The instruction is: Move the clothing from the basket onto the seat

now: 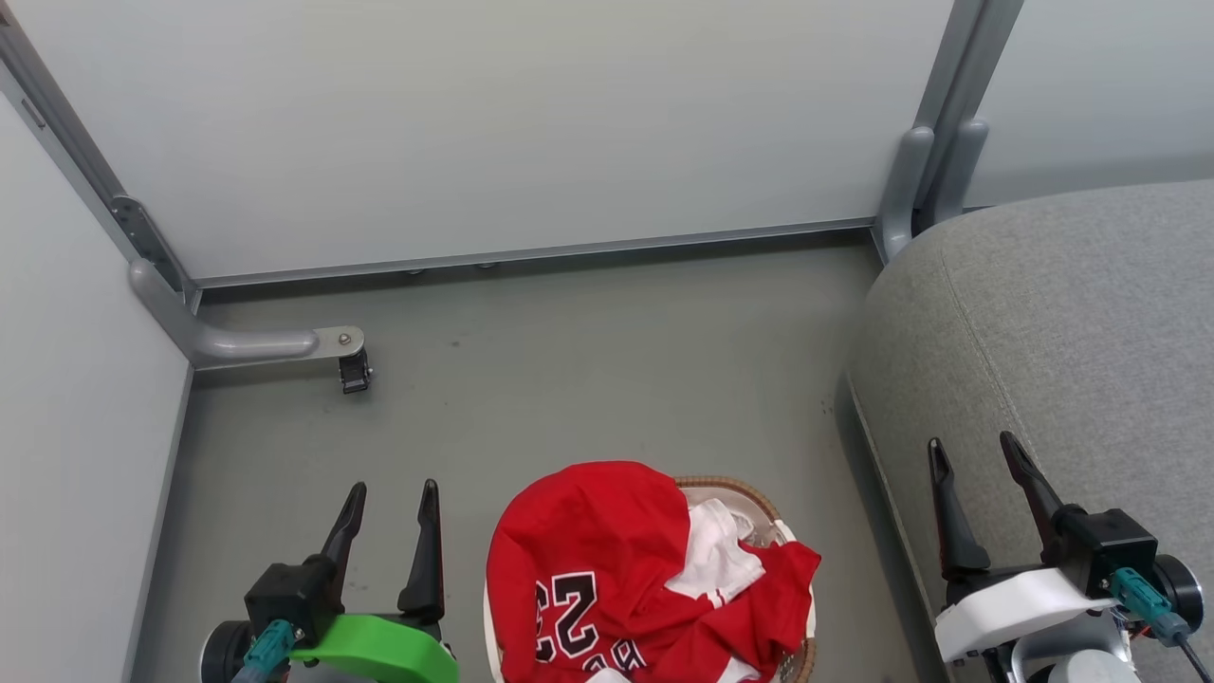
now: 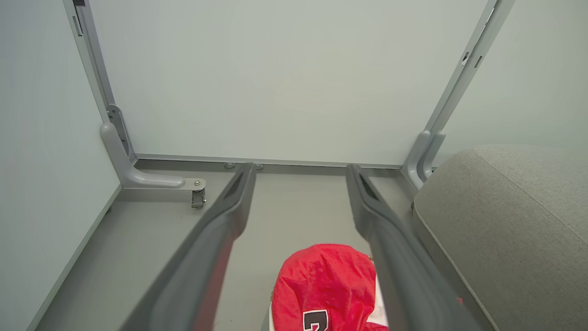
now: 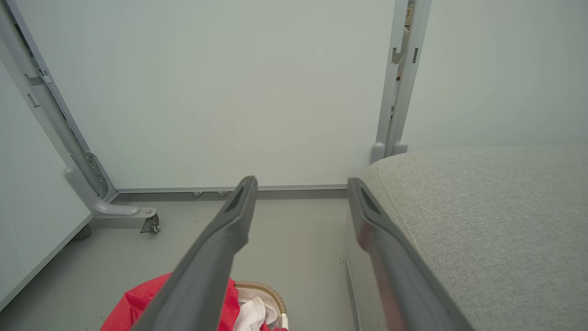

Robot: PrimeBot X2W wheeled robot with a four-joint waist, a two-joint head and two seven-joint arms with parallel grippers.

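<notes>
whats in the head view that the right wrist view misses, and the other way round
Head view adds: the left gripper, open, left of the basket, and the 23 on the clothing.
Right wrist view adds: the slotted upper stretch of the partition post.
Both share: the red clothing heaped in the basket, its brown rim, the grey seat, the castor foot, the floor and the right gripper, open.

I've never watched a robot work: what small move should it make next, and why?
Probably lower the left gripper toward the red jersey, which lies nearest it. It and the right gripper stand open and empty, and the clothes lie heaped in the basket beside the grey seat.
</notes>
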